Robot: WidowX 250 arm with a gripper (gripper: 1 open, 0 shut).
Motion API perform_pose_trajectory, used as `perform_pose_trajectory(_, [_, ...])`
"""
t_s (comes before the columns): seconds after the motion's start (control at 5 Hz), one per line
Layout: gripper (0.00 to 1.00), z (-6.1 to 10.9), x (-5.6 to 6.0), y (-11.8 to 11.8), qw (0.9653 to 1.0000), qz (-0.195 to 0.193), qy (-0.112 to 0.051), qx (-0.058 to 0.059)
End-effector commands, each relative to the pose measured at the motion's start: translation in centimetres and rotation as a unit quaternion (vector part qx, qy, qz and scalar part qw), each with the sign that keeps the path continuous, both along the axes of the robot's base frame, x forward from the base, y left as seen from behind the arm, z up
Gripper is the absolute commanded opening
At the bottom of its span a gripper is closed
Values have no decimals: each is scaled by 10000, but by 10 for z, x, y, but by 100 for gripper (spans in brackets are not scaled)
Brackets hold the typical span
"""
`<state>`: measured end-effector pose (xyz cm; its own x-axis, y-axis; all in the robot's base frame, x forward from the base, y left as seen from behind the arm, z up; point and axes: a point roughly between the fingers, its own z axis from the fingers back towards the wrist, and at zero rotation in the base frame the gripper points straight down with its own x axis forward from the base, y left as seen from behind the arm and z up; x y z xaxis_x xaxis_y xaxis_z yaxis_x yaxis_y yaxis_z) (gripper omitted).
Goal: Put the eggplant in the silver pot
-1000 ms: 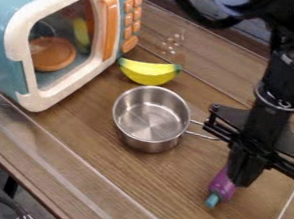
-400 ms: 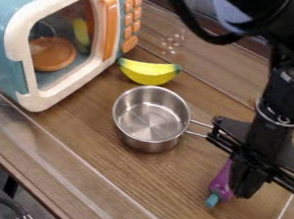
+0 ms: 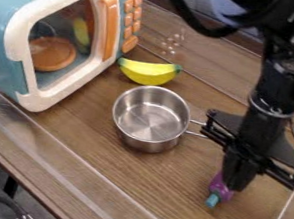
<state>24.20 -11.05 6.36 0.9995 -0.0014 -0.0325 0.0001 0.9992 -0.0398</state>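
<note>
My gripper [image 3: 230, 182] is over the eggplant [image 3: 217, 195], low over the table [image 3: 88, 170] to the right of the silver pot [image 3: 150, 117]. The pot is empty, so grasping, lifting, carrying and releasing all remain.

Dark wood-grain tabletop [image 3: 49, 160]; soft glare toward far edge.

I'm standing at what is looking like a robot test bench dressed up as a toy kitchen. A black robot arm [image 3: 274, 87] is reaching down over a wood-grain table [image 3: 78, 148], its claw [image 3: 231, 182] pointing down. Well away from the claw a teal toy microwave [image 3: 58, 35] is sitting, a yellow banana toy [image 3: 147, 72] lying beside it. A silver pot [image 3: 150, 117] is standing between microwave and claw, and a purple toy eggplant [image 3: 217, 194] is poking out right under the claw.
</note>
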Motion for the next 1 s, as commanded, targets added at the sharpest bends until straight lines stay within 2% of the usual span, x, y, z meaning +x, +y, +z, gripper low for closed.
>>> perform_pose_trajectory(0.0, [0,18,10,13,9987,285,-390,-186])
perform_pose_trajectory(0.2, [0,57,10,28,9969,400,-589,-323])
perform_pose_trajectory(0.4, [0,107,10,61,9923,760,-890,-404])
perform_pose_trajectory(0.6, [100,99,6,40,9924,796,-875,-326])
perform_pose_trajectory(0.8, [100,78,5,29,9938,757,-781,-224])
